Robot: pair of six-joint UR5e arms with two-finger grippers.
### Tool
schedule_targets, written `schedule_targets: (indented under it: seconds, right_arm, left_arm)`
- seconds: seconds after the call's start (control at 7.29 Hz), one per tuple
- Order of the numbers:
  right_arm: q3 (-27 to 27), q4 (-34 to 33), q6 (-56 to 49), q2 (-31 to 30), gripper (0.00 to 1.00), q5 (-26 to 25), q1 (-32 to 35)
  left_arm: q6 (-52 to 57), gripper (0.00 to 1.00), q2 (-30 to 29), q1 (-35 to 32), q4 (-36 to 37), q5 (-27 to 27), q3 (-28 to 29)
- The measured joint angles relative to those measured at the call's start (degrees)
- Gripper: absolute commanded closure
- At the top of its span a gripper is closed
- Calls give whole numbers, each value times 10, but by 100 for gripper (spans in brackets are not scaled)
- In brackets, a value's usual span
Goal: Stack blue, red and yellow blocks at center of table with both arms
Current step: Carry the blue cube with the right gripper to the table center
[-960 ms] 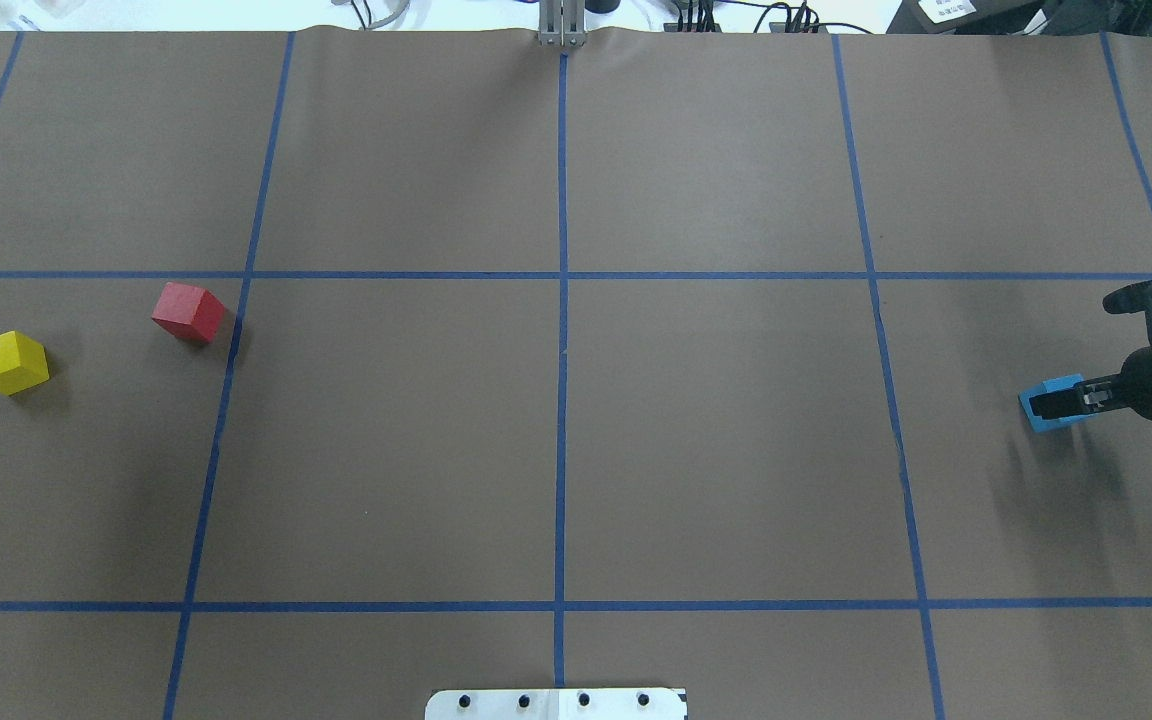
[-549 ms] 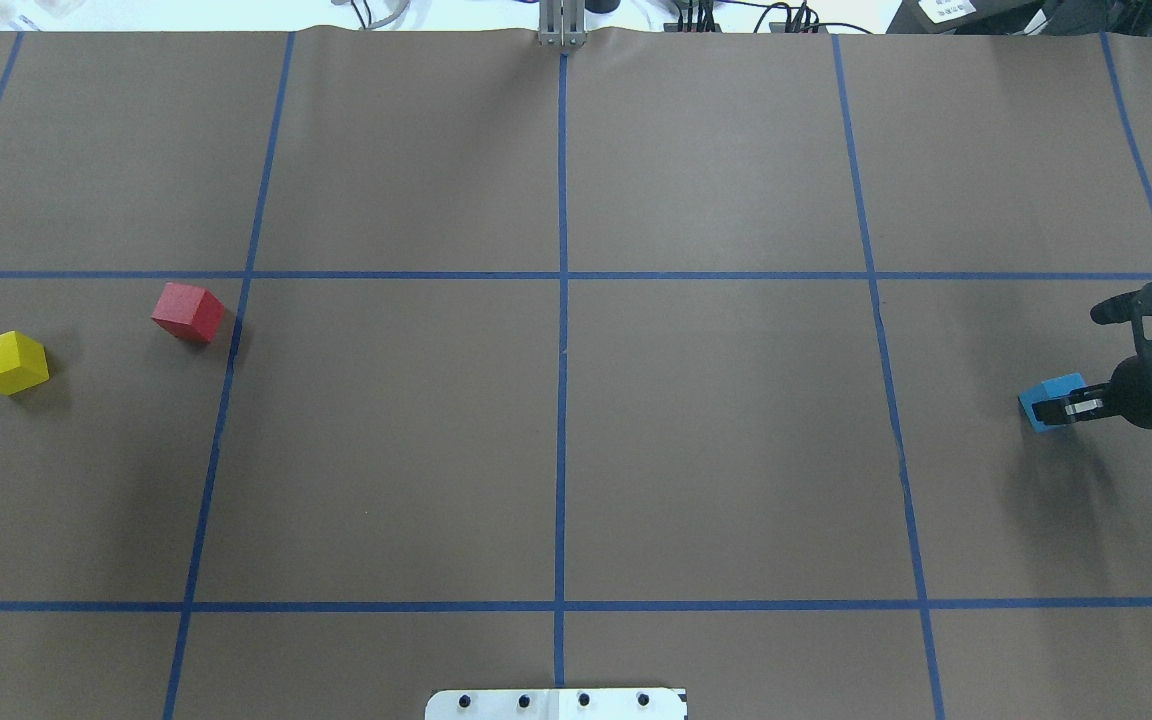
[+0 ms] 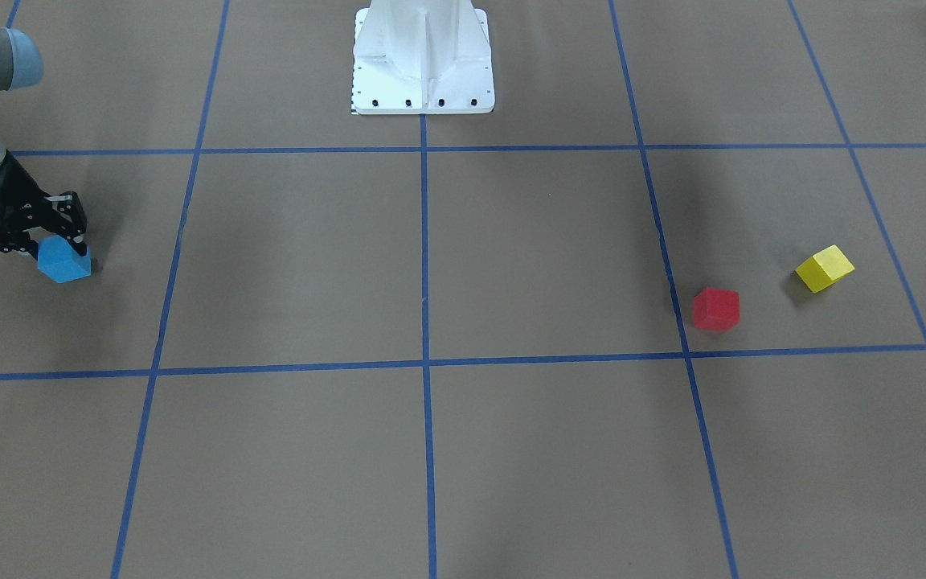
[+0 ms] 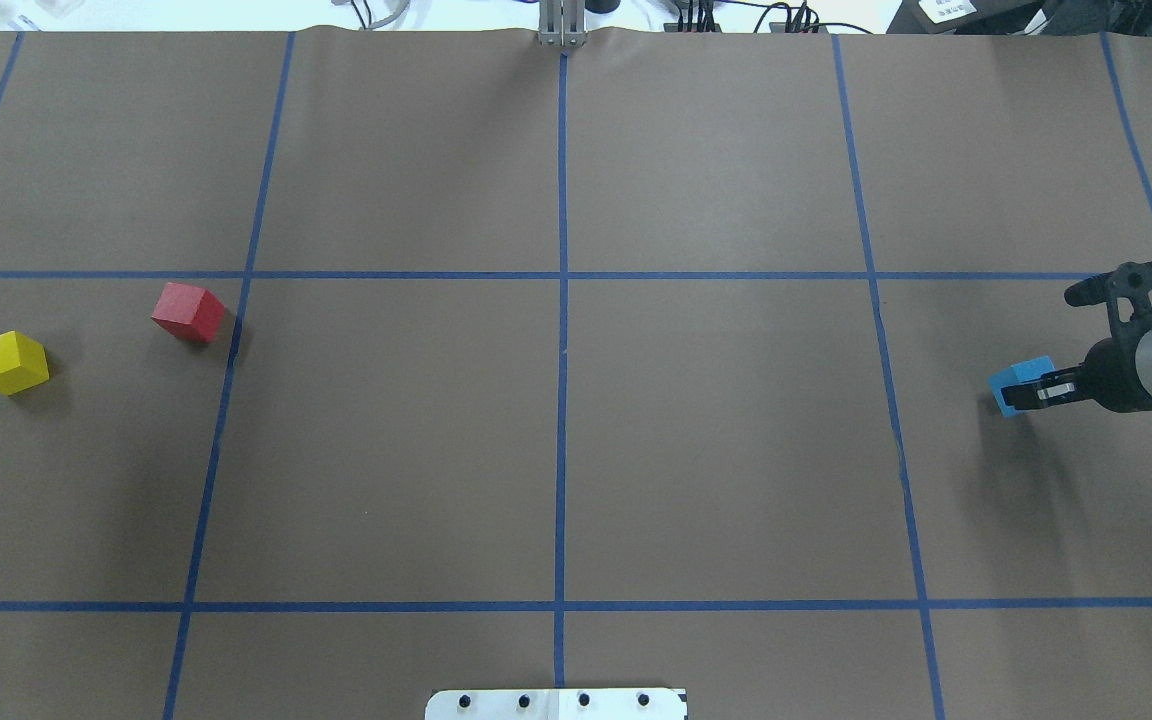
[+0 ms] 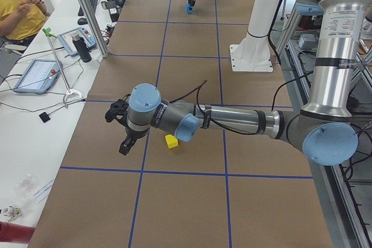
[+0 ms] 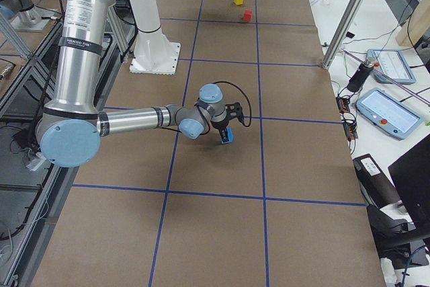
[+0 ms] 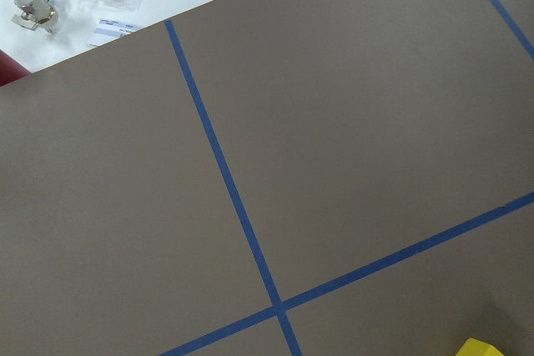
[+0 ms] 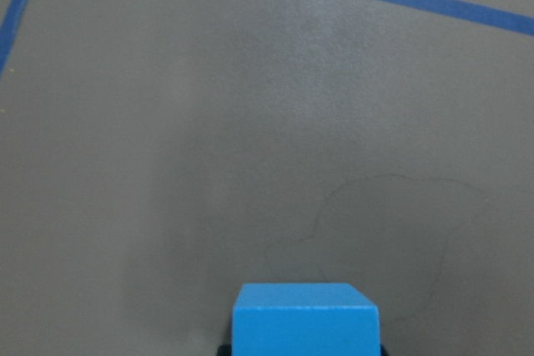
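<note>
Blue block (image 4: 1011, 385) is pinched between the right fingers (image 4: 1056, 390) at the counter's (image 4: 716, 450) right side, well away from centre; red block (image 4: 188, 312) and yellow block (image 4: 9, 362) lie untouched at the left; left fingers (image 5: 124, 145) hang over that side, spread or clenched I cannot tell; nothing is stacked yet.

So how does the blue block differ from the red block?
The blue block is clamped in the right gripper; the red block lies free on the table. Blue is at the robot's right side, red at its left, near the yellow block. Both are cubes.
</note>
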Motion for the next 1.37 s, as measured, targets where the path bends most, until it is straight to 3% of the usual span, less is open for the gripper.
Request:
schedule_targets:
  seconds: [0.41,0.69,0.82,1.23,1.37]
  right_arm:
    - [11,-184,10,148,100,0,0]
    - [2,-344,94,298,100,-6,-30]
    - [-19,-387,151,368,100,-16,-56]
    - [-183,-417,299,568,81,-69,-126]
    - [-215,-405,321,592,64,-90,-147]
  left_arm:
    - [0,0,0,0,0,0,1]
    - [0,0,0,0,0,0,2]
    - [0,0,0,0,1,0,2]
    - [0,0,0,0,1,0,2]
    - [0,0,0,0,1,0,3]
